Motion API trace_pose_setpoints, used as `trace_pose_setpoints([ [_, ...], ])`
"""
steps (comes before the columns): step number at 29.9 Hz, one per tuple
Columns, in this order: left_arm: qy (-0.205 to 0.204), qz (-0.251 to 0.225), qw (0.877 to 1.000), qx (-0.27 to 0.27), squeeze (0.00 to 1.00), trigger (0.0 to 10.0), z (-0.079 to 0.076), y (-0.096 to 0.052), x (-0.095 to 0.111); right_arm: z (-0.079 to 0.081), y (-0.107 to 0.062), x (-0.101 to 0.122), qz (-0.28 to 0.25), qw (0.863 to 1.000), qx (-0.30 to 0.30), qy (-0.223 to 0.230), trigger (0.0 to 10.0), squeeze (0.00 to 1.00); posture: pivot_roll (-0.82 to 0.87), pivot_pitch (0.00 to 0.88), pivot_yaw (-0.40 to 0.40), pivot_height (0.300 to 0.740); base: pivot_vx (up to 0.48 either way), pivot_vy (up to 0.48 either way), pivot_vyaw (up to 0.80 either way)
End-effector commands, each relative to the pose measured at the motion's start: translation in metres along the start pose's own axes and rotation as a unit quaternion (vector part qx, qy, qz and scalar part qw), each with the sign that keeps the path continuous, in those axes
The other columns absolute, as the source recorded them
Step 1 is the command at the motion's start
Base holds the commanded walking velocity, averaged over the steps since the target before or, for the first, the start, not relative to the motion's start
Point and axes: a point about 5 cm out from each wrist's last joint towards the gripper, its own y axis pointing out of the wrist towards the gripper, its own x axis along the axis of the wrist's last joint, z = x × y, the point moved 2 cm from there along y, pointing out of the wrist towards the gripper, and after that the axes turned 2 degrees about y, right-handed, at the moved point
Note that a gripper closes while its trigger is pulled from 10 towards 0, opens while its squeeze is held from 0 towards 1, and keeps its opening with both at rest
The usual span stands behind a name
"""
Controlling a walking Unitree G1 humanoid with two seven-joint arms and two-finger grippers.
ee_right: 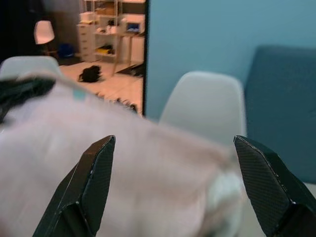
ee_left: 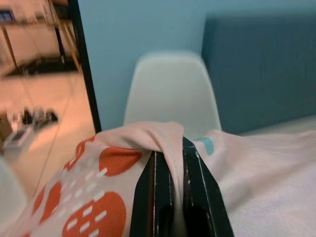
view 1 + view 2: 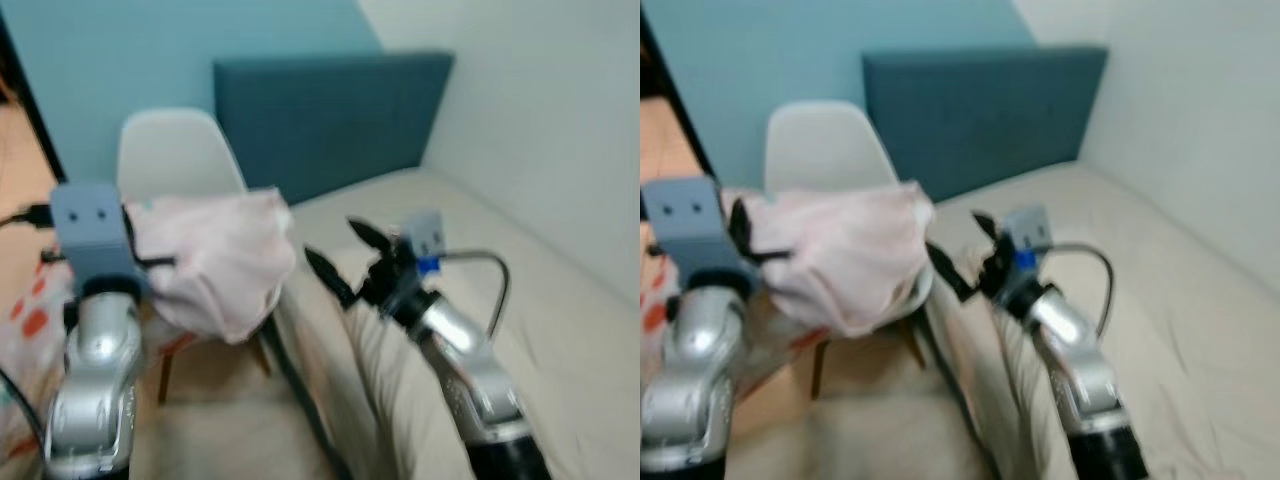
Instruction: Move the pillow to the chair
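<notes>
Here, pillow (image 3: 225,260) pinched in left claw (image 2: 170,173) over chair (image 3: 180,155); right claw (image 3: 335,255) open alongside.

Soft matt cloth pillow (image 3: 225,260) pinched between left gripper (image 2: 170,197) jaws; smooth white plastic chair (image 3: 180,155) shell beyond; wooden legs.
</notes>
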Motion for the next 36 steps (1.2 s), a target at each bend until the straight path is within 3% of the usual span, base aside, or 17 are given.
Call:
trace_pose_setpoints([
  [1, -0.02, -0.021, 0.998, -0.052, 0.0, 10.0, -0.021, -0.01, 0.004, -0.007, -0.007, -0.008, 0.013, 1.0, -0.024, 0.002, 10.0, 0.0, -0.03, 0.0, -0.073, 0.74, 0.0, 0.0, 0.79],
  [4, -0.031, 0.014, 0.994, -0.1, 0.0, 10.0, -0.036, -0.027, -0.012, -0.012, -0.013, -0.013, 0.021, 0.999, -0.044, 0.017, 10.0, 0.0, -0.02, 0.0, -0.072, 0.74, 0.0, 0.0, 0.79],
  [7, -0.02, 0.019, 0.993, -0.118, 0.0, 10.0, -0.04, -0.033, -0.017, -0.011, -0.016, -0.015, 0.022, 0.998, -0.045, 0.023, 10.0, 0.0, -0.02, 0.0, -0.072, 0.74, 0.0, 0.0, 0.78],
  [36, 0.014, 0.015, 0.996, -0.084, 0.0, 10.0, -0.033, -0.029, -0.025, -0.004, -0.005, -0.02, 0.016, 0.999, -0.018, 0.03, 10.0, 0.0, 0.0, 0.0, -0.087, 0.74, 0.0, 0.0, 0.78],
])
